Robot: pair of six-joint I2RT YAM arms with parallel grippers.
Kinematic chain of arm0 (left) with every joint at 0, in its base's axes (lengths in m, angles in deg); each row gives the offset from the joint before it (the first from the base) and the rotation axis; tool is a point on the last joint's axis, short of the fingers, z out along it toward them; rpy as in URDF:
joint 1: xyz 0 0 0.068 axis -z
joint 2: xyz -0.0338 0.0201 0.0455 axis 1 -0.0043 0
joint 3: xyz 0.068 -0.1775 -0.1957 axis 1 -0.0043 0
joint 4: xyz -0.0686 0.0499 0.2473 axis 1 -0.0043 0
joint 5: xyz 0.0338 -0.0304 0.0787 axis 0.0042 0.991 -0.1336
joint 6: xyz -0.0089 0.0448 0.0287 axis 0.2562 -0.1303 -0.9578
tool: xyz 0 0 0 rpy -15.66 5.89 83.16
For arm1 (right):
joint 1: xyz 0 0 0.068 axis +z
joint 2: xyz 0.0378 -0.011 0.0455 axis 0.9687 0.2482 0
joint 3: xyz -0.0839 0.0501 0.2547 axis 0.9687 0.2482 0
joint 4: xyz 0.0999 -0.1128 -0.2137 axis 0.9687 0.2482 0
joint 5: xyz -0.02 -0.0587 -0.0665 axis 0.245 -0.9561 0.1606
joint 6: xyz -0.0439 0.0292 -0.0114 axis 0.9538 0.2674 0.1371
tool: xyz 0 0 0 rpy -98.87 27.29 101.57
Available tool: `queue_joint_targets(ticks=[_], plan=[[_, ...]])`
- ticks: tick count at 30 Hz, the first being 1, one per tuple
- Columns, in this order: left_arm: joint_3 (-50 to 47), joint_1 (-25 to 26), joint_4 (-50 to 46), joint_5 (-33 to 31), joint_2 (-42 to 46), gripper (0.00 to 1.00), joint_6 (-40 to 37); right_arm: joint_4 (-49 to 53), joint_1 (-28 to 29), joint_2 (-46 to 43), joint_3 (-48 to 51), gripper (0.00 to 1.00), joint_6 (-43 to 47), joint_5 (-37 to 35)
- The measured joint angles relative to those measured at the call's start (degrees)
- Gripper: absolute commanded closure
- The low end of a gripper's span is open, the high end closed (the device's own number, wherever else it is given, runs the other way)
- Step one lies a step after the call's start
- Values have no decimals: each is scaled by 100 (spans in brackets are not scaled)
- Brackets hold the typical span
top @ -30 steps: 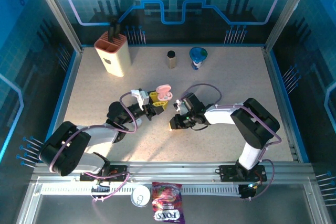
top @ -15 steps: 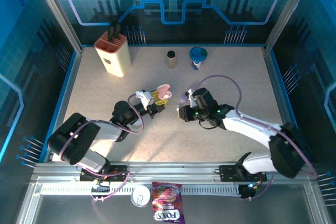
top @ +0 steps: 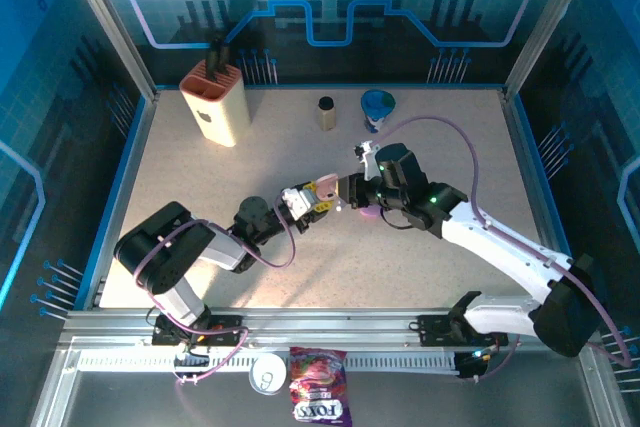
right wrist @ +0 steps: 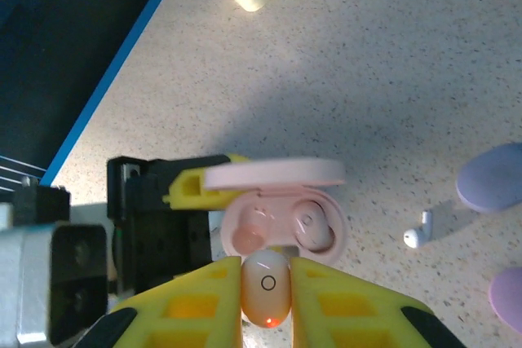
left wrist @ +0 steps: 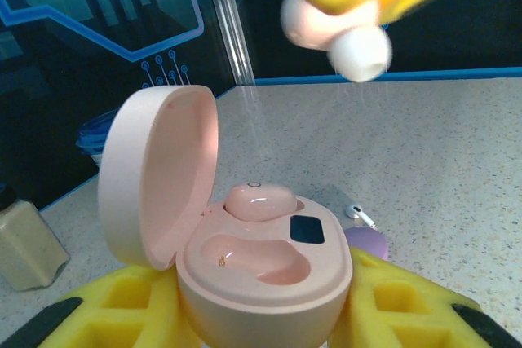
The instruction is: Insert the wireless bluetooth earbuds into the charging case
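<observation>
Right now, near the middle of the table (top: pixel 200 177), the right gripper (right wrist: pixel 267 315) is pinched shut on a pink earbud (right wrist: pixel 267 283), its long axis aimed at the open pink charging case (left wrist: pixel 269 279) clamped in the left gripper (top: pixel 314 199). The empty socket (right wrist: pixel 247 239) lies just ahead of the earbud, beside the filled one (right wrist: pixel 314 226).

Left gripper (top: pixel 308 202) holds pink charging case (top: pixel 324 187); right gripper (top: pixel 349 192) just beside.
</observation>
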Motion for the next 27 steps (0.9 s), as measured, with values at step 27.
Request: queue_joint_targets(ticks=[27], plan=[[48,179,-39,-256,-55,71,-63,-76,201,833,-264,81,90,146]])
